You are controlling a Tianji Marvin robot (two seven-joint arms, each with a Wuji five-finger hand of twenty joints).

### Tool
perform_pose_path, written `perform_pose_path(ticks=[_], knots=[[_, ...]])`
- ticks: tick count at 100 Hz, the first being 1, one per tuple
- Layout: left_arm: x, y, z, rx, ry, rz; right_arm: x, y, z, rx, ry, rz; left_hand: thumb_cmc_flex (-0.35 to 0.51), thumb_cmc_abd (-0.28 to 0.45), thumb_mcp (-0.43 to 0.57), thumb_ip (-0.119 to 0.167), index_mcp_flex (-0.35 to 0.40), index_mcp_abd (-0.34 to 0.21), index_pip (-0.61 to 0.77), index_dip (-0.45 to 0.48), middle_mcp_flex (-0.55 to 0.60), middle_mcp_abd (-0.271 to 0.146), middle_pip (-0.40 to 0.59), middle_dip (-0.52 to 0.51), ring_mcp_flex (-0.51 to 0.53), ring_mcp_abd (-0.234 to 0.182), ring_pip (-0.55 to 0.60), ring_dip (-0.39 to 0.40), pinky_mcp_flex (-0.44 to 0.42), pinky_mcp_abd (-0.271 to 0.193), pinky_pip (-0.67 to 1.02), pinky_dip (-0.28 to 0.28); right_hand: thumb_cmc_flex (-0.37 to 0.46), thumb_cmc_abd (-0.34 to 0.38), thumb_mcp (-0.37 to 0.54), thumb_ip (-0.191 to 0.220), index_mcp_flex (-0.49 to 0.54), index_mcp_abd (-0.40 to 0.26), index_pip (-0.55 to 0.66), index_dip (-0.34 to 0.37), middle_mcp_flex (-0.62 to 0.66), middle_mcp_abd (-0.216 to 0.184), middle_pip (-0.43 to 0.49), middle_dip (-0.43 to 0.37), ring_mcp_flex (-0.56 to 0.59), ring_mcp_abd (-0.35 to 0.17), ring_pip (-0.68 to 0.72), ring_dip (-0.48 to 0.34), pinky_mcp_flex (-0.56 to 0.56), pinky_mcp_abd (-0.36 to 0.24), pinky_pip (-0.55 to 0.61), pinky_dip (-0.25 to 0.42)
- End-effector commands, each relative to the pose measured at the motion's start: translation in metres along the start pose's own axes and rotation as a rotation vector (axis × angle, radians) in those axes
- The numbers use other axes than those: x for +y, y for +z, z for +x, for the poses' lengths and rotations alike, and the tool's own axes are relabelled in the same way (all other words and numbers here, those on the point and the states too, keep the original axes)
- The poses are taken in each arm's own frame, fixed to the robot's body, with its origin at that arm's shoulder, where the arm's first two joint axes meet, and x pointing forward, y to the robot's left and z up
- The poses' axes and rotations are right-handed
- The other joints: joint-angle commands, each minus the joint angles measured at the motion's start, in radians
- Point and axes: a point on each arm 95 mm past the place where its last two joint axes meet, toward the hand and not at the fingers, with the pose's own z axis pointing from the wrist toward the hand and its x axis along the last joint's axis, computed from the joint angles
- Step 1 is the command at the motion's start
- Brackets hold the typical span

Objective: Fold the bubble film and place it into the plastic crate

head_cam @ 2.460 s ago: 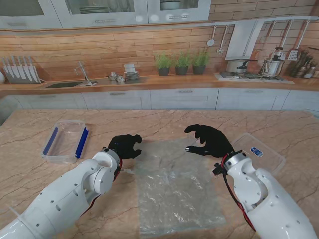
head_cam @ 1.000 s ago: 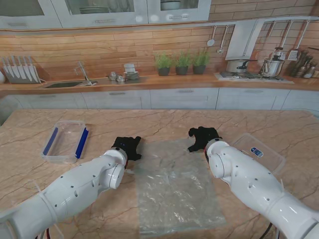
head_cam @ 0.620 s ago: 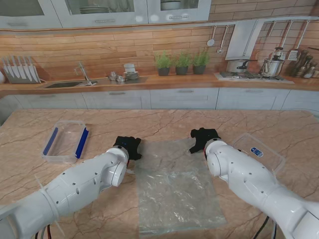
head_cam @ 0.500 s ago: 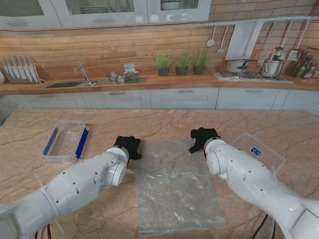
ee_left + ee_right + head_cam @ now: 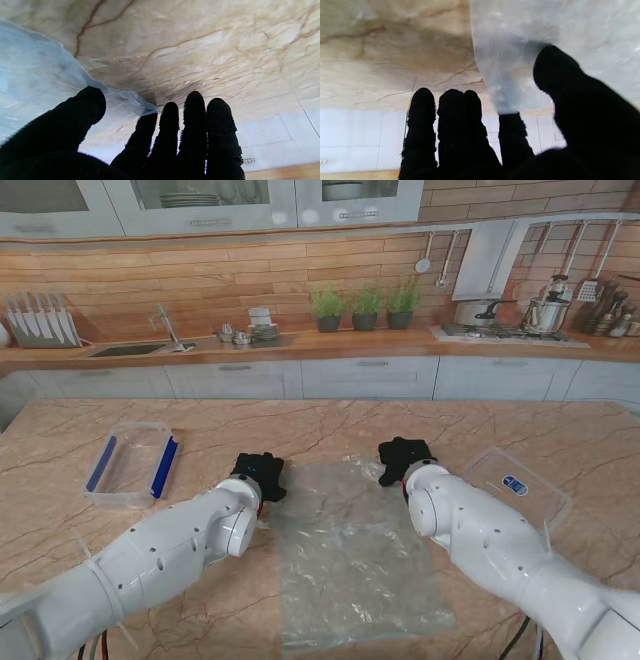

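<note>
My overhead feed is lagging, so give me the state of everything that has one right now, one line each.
bubble film: unfolded, mostly flat on the table, far corners lifting.
left hand: part open, with the film's far left corner between thumb and index finger.
right hand: part open, with the far right corner the same way.
plastic crate: open, far left, nothing visible inside.
clear lid: lying flat, right of the film.

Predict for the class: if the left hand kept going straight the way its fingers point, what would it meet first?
Probably nothing on the table. The left hand, part open at the bubble film corner, points away across bare marble table; beyond its edge stand cabinets. Depth is unclear.
</note>
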Motion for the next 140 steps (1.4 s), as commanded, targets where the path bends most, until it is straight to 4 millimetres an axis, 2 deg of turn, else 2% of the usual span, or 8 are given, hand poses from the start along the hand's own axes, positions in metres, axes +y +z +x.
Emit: perform_pose_path(ticks=[1, 15, 52, 77, 85, 92, 102, 140], knots=[[0.043, -0.007, 0.003, 0.003, -0.004, -0.096, -0.032, -0.011, 0.001, 0.004, 0.003, 0.075, 0.102, -0.122, 0.020, -0.020, 0.109, -0.149, 0.483, 0.150, -0.004, -0.003, -0.019, -0.026, -0.016, 0.030, -0.021, -0.019, -0.005, 0.001, 0.003, 0.024, 0.058, -0.044, 0.027, -0.035, 0.133, -0.110, 0.054, -0.036, 0.025, 0.017, 0.033, -0.004, 0.007, 0.011, 0.039, -0.010, 0.000, 0.020, 0.045, -0.011], [0.045, -0.007, 0.005, 0.007, -0.033, -0.093, -0.033, -0.014, 0.001, -0.013, 0.059, 0.083, 0.220, -0.206, 0.025, -0.088, 0.096, -0.190, 0.634, 0.165, 0.052, -0.016, -0.053, -0.115, -0.014, 0.033, -0.065, -0.074, -0.004, 0.001, 0.000, 0.022, 0.101, 0.039, 0.012, -0.027, 0.161, -0.099, 0.063, -0.078, 0.045, 0.022, 0.021, -0.018, 0.010, 0.030, 0.028, -0.027, -0.005, 0.027, 0.037, -0.014], [0.045, -0.009, 0.009, 0.009, -0.160, -0.069, -0.031, -0.022, -0.001, -0.025, 0.173, 0.090, 0.319, -0.198, 0.054, -0.088, 0.108, -0.238, 0.812, 0.205, 0.210, -0.030, -0.047, -0.206, 0.057, 0.045, -0.106, -0.151, 0.012, 0.029, 0.002, 0.004, 0.167, 0.181, -0.014, -0.004, 0.192, -0.079, 0.022, -0.118, 0.108, 0.021, -0.066, -0.137, 0.000, 0.080, -0.057, -0.097, -0.026, 0.033, 0.012, -0.023], [0.038, -0.013, 0.010, -0.019, -0.309, 0.002, -0.025, -0.026, 0.000, -0.008, 0.258, 0.071, 0.319, -0.202, 0.073, -0.103, 0.124, -0.289, 0.804, 0.216, 0.439, -0.028, -0.066, -0.176, 0.236, 0.074, 0.027, -0.131, 0.209, 0.013, 0.169, 0.017, 0.165, 0.233, -0.039, 0.014, 0.176, -0.099, 0.007, -0.099, 0.211, -0.006, -0.136, -0.235, 0.003, 0.101, -0.109, -0.141, -0.030, 0.036, 0.002, -0.027], [0.036, -0.014, 0.010, -0.035, -0.360, 0.024, -0.022, -0.027, 0.000, -0.001, 0.285, 0.069, 0.311, -0.208, 0.101, -0.105, 0.218, -0.230, 0.755, 0.117, 0.544, -0.013, -0.083, -0.228, 0.313, 0.082, 0.043, -0.156, 0.271, 0.029, 0.226, 0.008, 0.175, 0.245, -0.041, 0.010, 0.170, -0.103, 0.002, -0.098, 0.247, -0.013, -0.171, -0.271, 0.006, 0.100, -0.137, -0.160, -0.031, 0.036, 0.002, -0.027], [0.036, -0.014, 0.011, -0.058, -0.420, 0.045, -0.021, -0.027, 0.002, 0.008, 0.322, 0.057, 0.316, -0.210, 0.135, -0.094, 0.284, -0.185, 0.732, 0.042, 0.618, -0.011, -0.079, -0.252, 0.360, 0.081, 0.054, -0.176, 0.308, 0.042, 0.260, 0.001, 0.186, 0.256, -0.035, -0.007, 0.159, -0.110, 0.001, -0.088, 0.281, -0.015, -0.213, -0.306, 0.018, 0.099, -0.175, -0.188, -0.031, 0.036, 0.002, -0.027], [0.039, -0.013, 0.012, -0.076, -0.481, 0.066, -0.019, -0.027, 0.003, 0.010, 0.365, 0.046, 0.307, -0.201, 0.180, -0.070, 0.275, -0.155, 0.742, 0.033, 0.639, -0.014, -0.044, -0.219, 0.352, 0.070, 0.047, -0.192, 0.291, 0.044, 0.252, -0.009, 0.191, 0.261, -0.024, -0.024, 0.151, -0.128, 0.003, -0.068, 0.327, -0.018, -0.261, -0.345, 0.038, 0.098, -0.212, -0.217, -0.019, 0.040, -0.003, -0.030], [0.032, -0.013, 0.007, -0.143, -0.689, 0.138, -0.005, -0.026, 0.004, 0.015, 0.506, 0.029, 0.323, -0.263, 0.312, -0.032, 0.150, -0.194, 0.853, 0.165, 0.630, -0.075, -0.095, -0.002, 0.246, 0.031, -0.017, -0.209, 0.167, 0.049, 0.137, -0.002, 0.217, 0.222, 0.067, -0.066, 0.164, -0.176, 0.027, -0.024, 0.424, -0.037, -0.294, -0.379, 0.093, 0.087, -0.234, -0.246, 0.016, 0.042, -0.012, -0.032]])
